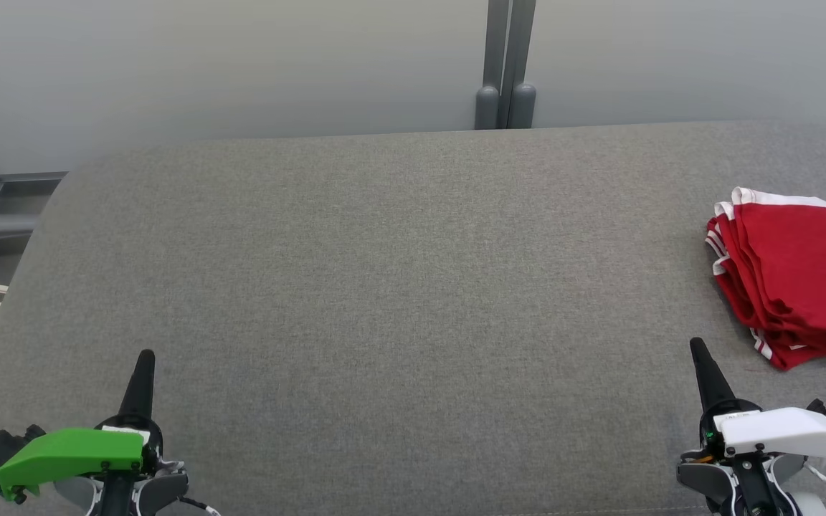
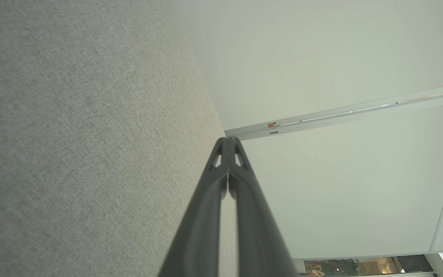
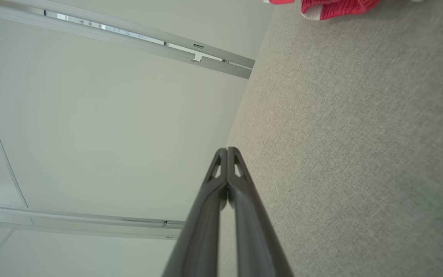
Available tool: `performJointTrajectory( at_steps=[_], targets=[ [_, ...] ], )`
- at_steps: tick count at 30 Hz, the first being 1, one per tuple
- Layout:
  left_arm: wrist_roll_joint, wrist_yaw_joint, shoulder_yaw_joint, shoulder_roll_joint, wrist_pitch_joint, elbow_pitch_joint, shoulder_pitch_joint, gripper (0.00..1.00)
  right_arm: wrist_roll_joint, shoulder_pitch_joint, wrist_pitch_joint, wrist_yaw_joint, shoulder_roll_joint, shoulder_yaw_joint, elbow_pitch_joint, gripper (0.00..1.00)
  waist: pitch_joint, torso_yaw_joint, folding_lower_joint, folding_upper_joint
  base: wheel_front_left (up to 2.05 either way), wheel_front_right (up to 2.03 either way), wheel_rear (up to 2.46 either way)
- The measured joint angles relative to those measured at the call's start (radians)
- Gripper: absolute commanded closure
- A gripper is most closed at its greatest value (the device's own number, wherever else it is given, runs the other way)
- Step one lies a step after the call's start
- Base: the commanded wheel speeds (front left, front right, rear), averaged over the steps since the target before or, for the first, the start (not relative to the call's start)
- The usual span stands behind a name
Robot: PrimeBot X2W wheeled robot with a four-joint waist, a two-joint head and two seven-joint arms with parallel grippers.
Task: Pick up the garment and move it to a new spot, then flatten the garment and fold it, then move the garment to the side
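Folded red garment (image 1: 793, 276) lies at the right of the grey bench (image 1: 413, 287)
At the near edge, left gripper (image 1: 145, 356) and right gripper (image 1: 697, 346); both pairs of fingers (image 2: 206, 219) pressed together, empty

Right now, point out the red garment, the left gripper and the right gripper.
red garment (image 1: 793, 279), head view, middle of the cloth
left gripper (image 1: 145, 357), head view, its shut fingertips
right gripper (image 1: 696, 345), head view, its shut fingertips

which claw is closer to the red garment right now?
Right. The right claw, shut, sits close to the folded red garment, just left of its near corner, not touching. The left claw, also shut, is far across the gray fabric surface, on the left.
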Motion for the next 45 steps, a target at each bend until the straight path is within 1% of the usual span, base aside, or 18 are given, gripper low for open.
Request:
performJointTrajectory(
  at_steps=[11,31,39,45],
  targets=[
    [-0.087,-0.004,0.01,-0.002,0.028,-0.003,-0.018,1.0,0.09,-0.004,0.016,0.0,-0.001,-0.004,-0.016,1.0,0.006,-0.002,0.0,0.0,0.0,0.0,0.0],
    [-0.211,-0.009,0.024,-0.005,0.073,-0.008,-0.045,1.0,0.234,-0.009,0.041,0.0,-0.002,-0.011,-0.039,1.0,0.016,-0.005,0.0,0.0,0.0,0.0,0.0],
    [-0.25,-0.012,0.029,-0.006,0.089,-0.01,-0.055,1.0,0.286,-0.015,0.05,0.0,-0.002,-0.013,-0.049,1.0,0.02,-0.007,0.0,0.0,0.0,0.0,0.0],
    [-0.251,-0.012,0.029,-0.006,0.09,-0.01,-0.055,1.0,0.286,-0.015,0.051,0.0,-0.002,-0.014,-0.049,1.0,0.02,-0.007,0.0,0.0,0.0,0.0,0.0]
  ],
)
